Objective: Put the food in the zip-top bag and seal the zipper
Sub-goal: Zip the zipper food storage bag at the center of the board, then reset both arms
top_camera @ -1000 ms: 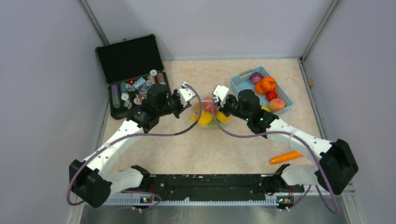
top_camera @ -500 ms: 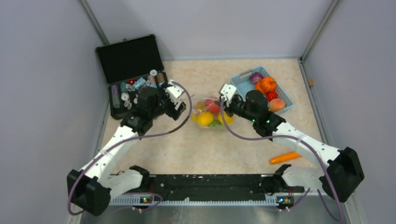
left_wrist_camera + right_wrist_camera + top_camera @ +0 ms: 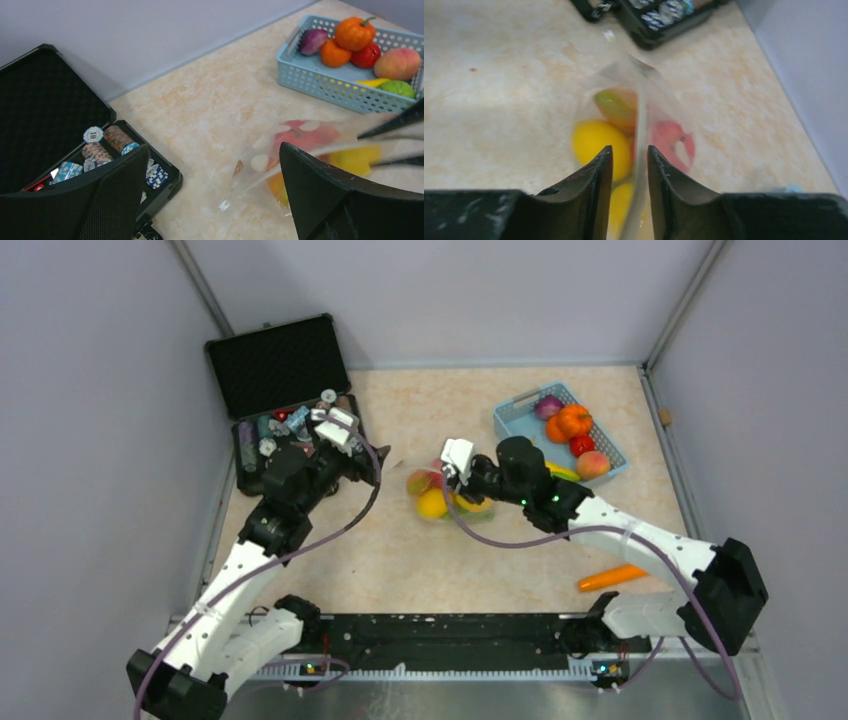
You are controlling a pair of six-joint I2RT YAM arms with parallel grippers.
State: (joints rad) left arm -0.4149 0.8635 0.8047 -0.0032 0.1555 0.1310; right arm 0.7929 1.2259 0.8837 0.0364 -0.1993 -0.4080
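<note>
The clear dotted zip-top bag (image 3: 440, 490) lies mid-table with food inside: a yellow fruit (image 3: 596, 142), a red one (image 3: 671, 145) and a green-orange one (image 3: 616, 107). Its white zipper (image 3: 640, 125) runs straight away from my right gripper (image 3: 630, 149), whose jaws stand slightly apart on either side of the strip without pinching it. The left gripper (image 3: 214, 147) is wide open and empty, back near the black case, with the bag's left corner (image 3: 263, 175) sticking up loose in the air ahead of it.
An open black case (image 3: 285, 400) of chips stands at the back left, close to my left gripper (image 3: 358, 448). A light-blue basket (image 3: 520, 420) at the back right holds more food, among it an orange pumpkin (image 3: 573, 420). An orange carrot (image 3: 612, 577) lies at the front right.
My left gripper has let go of the bag, opened wide and pulled back left toward the case. The right gripper's jaws have parted a little and it has slid left along the zipper; the bag has sagged.
</note>
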